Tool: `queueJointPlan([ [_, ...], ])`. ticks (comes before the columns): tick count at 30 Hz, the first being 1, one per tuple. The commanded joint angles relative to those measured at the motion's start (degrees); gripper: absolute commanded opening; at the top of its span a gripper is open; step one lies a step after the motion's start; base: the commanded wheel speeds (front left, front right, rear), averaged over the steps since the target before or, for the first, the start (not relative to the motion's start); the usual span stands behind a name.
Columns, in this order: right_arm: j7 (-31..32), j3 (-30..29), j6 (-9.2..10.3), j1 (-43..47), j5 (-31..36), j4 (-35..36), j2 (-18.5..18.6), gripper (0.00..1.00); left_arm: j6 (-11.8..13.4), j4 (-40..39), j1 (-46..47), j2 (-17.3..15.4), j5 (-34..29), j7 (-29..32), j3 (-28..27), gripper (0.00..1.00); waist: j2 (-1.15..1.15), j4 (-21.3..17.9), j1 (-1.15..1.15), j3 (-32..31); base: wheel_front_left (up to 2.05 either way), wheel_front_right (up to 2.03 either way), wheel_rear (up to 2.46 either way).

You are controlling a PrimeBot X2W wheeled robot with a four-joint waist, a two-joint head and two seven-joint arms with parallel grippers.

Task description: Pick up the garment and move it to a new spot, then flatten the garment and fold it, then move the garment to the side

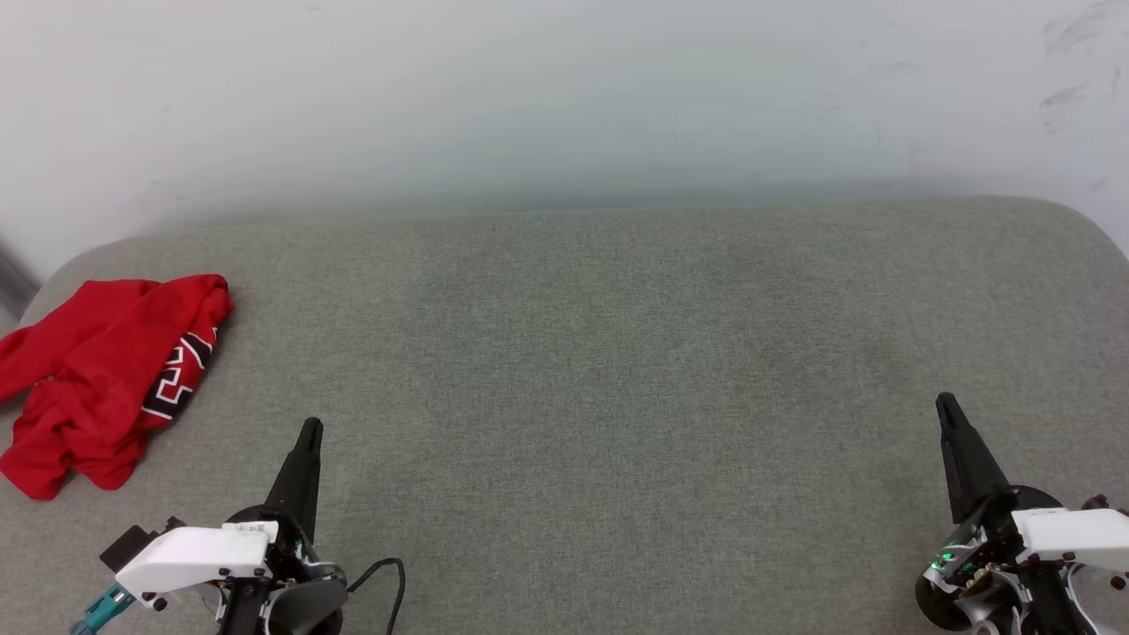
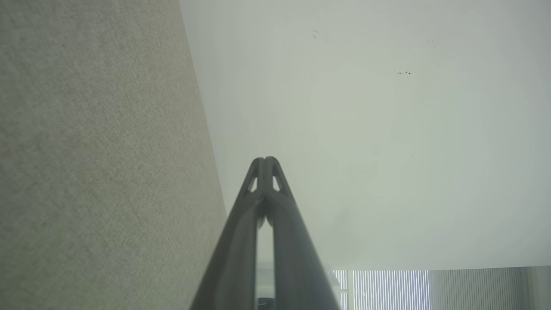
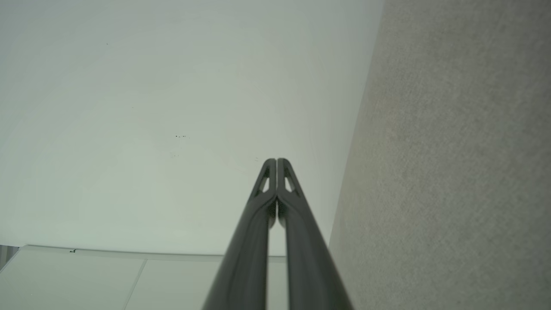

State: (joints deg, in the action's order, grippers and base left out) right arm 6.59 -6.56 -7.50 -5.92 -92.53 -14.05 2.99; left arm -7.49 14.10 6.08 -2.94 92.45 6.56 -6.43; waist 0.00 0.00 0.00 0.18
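Observation:
The garment (image 1: 97, 375) lies crumpled at the left edge of the grey fabric surface (image 1: 582, 353), red with a strip of black-and-white print showing. My left gripper (image 1: 310, 428) is shut and empty at the lower left, a short way right of and nearer than the garment. At the lower right my right gripper (image 1: 945, 401) is also shut and empty, far from the garment. In the left wrist view the left gripper (image 2: 265, 159) has its tips pressed together with nothing between them. The right wrist view shows the right gripper (image 3: 276, 160) closed the same way.
A white wall (image 1: 564, 88) rises behind the surface's far edge. The surface's rounded corners sit at the far left and far right. A black cable (image 1: 388, 582) loops beside the left wrist. A slatted blind (image 2: 387, 288) appears in the left wrist view.

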Motion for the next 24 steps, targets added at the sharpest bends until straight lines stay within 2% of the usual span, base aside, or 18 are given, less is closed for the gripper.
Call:
queueJointPlan([
  [1, 0.1, 0.0, 0.02, -0.6, 0.3, 0.0, -0.2, 0.00, 0.0, 0.0, 0.4, 0.1, -0.1, 0.1, -0.2, 0.00, 0.00, 0.0, 0.00, 0.0, 0.00, 0.00, 0.00],
  [24, 0.1, 0.0, 0.02, -0.6, 0.3, 0.0, -0.2, 0.00, 0.0, 0.0, 0.4, 0.1, -0.1, 0.1, -0.2, 0.00, 0.00, 0.0, 0.00, 0.0, 0.00, 0.00, 0.00],
])
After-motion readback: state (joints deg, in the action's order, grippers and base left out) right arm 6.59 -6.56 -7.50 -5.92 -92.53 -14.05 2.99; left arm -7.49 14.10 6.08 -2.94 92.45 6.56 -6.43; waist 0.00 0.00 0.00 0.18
